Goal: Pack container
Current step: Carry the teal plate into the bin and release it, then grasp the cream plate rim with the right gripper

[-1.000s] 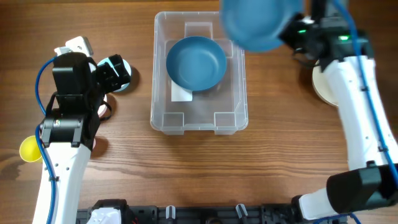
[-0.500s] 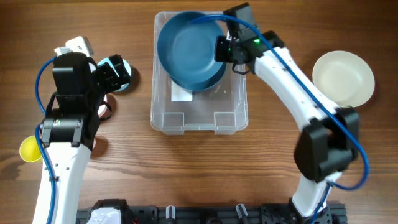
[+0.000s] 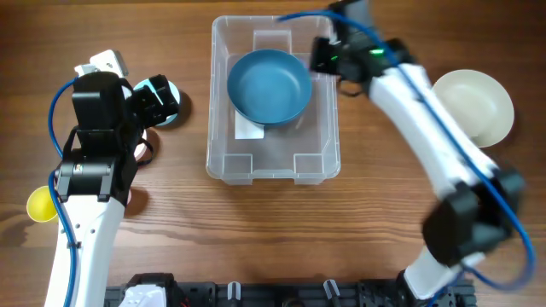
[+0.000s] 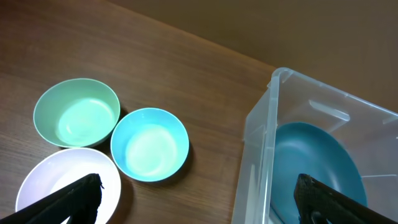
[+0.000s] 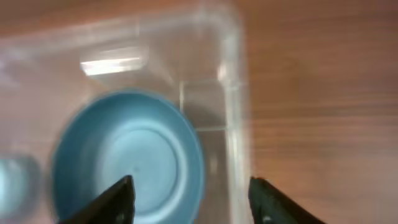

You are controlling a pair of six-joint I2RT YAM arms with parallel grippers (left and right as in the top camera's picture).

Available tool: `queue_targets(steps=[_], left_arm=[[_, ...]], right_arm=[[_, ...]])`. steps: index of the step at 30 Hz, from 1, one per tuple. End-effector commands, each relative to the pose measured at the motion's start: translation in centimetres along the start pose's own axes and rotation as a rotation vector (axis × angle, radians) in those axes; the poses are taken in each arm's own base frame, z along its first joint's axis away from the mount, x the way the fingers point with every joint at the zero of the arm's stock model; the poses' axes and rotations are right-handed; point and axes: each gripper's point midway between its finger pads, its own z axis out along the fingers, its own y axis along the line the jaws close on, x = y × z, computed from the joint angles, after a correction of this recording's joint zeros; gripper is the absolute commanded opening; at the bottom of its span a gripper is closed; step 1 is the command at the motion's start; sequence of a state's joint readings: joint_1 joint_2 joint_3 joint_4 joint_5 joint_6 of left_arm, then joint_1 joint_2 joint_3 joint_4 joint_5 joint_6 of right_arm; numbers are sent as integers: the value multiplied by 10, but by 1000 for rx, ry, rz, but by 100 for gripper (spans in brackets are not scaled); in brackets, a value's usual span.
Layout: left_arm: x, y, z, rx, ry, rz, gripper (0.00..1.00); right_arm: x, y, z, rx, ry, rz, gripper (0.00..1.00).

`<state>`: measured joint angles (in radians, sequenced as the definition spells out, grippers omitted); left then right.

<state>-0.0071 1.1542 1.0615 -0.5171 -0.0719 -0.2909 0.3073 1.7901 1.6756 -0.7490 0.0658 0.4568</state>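
The clear container (image 3: 271,164) stands in the middle of the table with a dark blue bowl (image 3: 270,85) resting in its far half. My right gripper (image 3: 324,53) hovers over the container's far right rim. In the right wrist view it is open and empty (image 5: 193,202), straddling the blue bowl's (image 5: 127,165) right edge and the container wall (image 5: 231,93). My left gripper (image 3: 156,96) hangs open left of the container, above the small bowls. Nothing lies between its fingers (image 4: 199,199), and the container's corner (image 4: 261,143) shows on its right side.
Left of the container sit a green bowl (image 4: 76,112), a light blue bowl (image 4: 150,144) and a white bowl (image 4: 59,186). A cream bowl (image 3: 472,107) lies at the far right. A small yellow object (image 3: 39,205) is by the left arm's base.
The right gripper carried a second dark blue bowl over the container, let it go onto the bowl lying there, opened and drew back toward the far right rim. The left arm stayed still.
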Motion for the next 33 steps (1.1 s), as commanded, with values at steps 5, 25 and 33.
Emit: queue_targets(steps=[5,25,33], left_arm=[[-8,1,0,-7,-16,-9,100],[-8,1,0,-8,-16,-9,100],[-8,1,0,-8,-16,-9,100]], right_arm=[[-12,-226,-129,270,-42,672,97],[171,-341,19,455,414,945,100],[163,-350,35,444,361,937,99]])
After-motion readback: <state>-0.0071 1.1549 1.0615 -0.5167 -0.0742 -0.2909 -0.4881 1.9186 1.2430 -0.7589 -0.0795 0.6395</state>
